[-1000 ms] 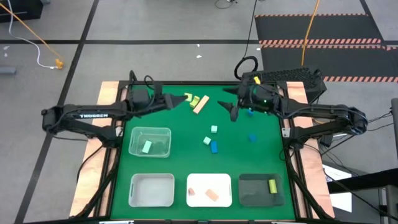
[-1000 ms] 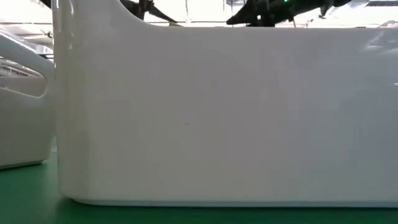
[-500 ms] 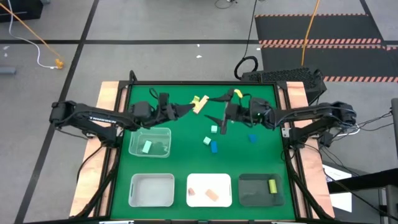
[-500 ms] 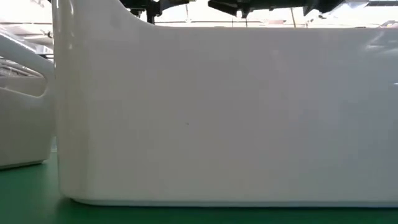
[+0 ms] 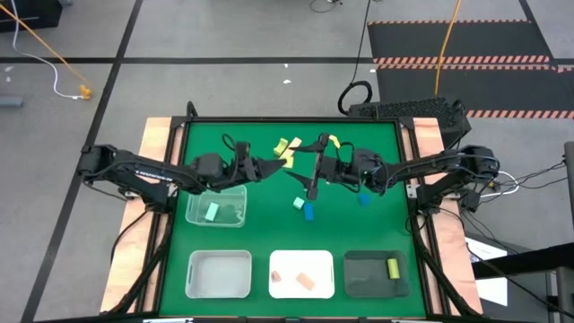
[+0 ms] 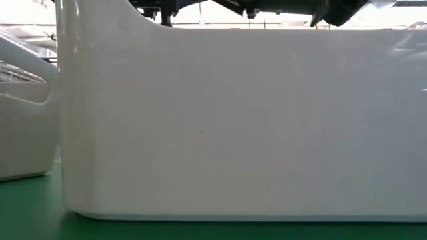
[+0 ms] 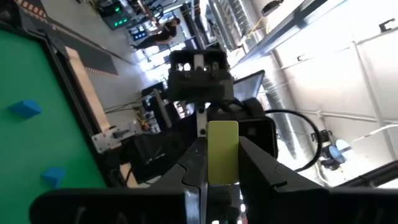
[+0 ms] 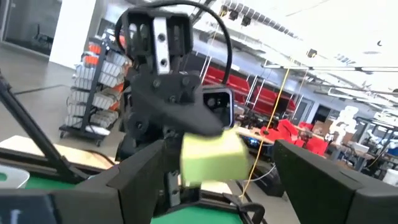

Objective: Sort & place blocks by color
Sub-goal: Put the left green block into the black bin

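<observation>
Apparently no legible writing anywhere but "TROSSEN" on the left arm.

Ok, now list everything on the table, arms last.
green mat: one, covers the table
clear tray: one, left side, holds one mint block
pale tray: one, near left, nothing showing inside
white tray: one, near middle, holds two tan blocks
dark tray: one, near right, holds one yellow-green block
loose blue blocks: two showing, centre and right of centre
loose mint blocks: two, centre
far pieces: yellow-green and tan, far middle, count unclear
held block: one, yellow-green, raised mid-table
left gripper: fingers shut on the held block
right gripper: fingers open either side of that block
</observation>
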You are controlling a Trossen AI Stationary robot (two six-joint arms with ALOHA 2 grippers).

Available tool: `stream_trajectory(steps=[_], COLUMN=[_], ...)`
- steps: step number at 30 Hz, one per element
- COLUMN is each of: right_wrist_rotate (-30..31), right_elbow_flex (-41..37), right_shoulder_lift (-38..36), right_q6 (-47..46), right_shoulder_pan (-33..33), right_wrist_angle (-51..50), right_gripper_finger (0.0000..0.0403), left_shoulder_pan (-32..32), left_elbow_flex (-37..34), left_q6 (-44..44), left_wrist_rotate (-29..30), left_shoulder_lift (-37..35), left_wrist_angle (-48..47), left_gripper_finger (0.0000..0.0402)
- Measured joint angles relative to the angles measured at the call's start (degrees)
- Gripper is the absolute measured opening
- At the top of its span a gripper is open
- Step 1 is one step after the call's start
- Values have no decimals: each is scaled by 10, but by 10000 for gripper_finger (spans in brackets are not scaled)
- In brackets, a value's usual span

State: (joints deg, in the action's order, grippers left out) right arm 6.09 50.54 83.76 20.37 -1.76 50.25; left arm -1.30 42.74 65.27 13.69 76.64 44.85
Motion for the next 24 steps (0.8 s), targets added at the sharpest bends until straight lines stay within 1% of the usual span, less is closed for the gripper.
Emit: stream_trajectory(steps=[4, 8, 11, 16, 17, 22, 24], right_wrist_rotate=[1, 0, -1, -1, -1, -1, -1], right_elbow_flex=[0, 0, 0, 0, 0, 0, 0], right_shoulder_lift=[2, 2, 2, 2, 1, 1, 1], right_q6=[-1, -1, -1, -1, -1, -22, -30], right_shoulder_pan=[0, 3, 4, 4, 4, 4, 5], right_wrist_angle=[5, 5, 1, -8, -10, -16, -18], right_gripper_finger=[273, 241, 203, 126, 116, 116, 116], left_shoulder_pan=[-1, -1, -1, -1, -1, -1, -1], left_elbow_flex=[0, 0, 0, 0, 0, 0, 0], left_q6=[0, 0, 1, 3, 3, 2, 0], left_wrist_rotate=[0, 0, 0, 1, 1, 2, 2], left_shoulder_lift=[0, 0, 0, 0, 0, 0, 0], left_wrist_angle=[-2, -3, -2, -3, -3, -4, -4], left_gripper_finger=[57, 57, 57, 57, 57, 57, 67])
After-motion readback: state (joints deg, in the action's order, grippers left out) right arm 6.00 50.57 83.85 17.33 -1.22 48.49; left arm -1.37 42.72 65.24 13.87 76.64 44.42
